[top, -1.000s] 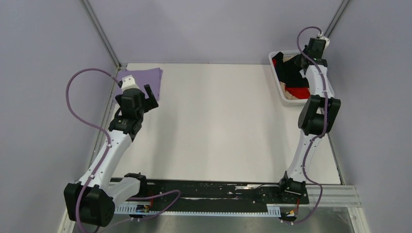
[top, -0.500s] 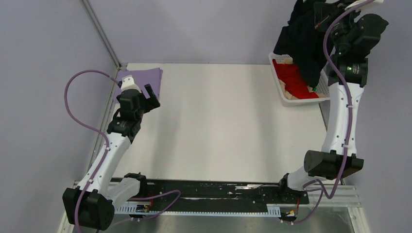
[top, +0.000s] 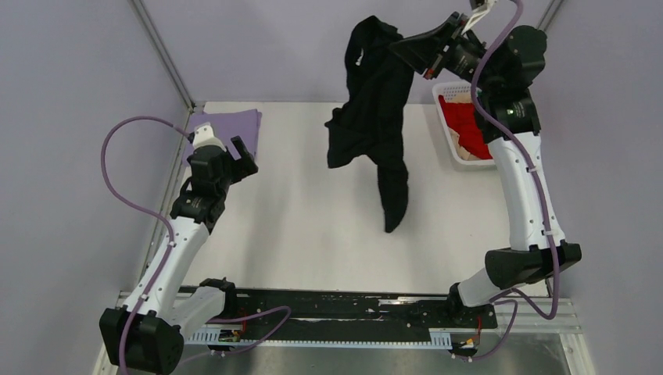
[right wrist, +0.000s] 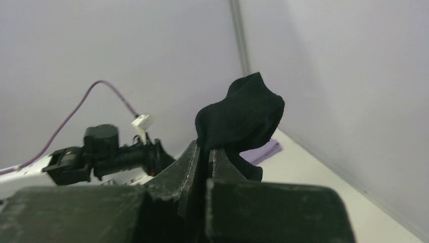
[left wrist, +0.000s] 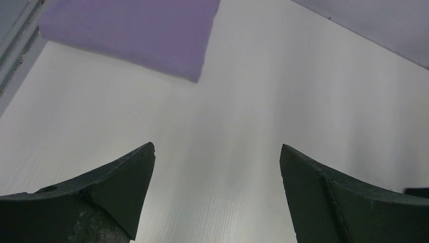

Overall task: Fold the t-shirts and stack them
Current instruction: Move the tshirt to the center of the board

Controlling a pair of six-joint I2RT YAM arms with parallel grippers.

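Black t-shirt (top: 371, 101) now aloft over table (top: 297, 234)

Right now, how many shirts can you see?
4: the black shirt hangs from the right gripper; the lavender shirt lies folded at the far left corner; the red shirt and the beige shirt lie in the basket, where more may hide.

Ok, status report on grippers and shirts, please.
Right gripper shut on black t-shirt, dangling over table. Left gripper open, empty. Lavender t-shirt folded, far-left corner. Nothing blocking.
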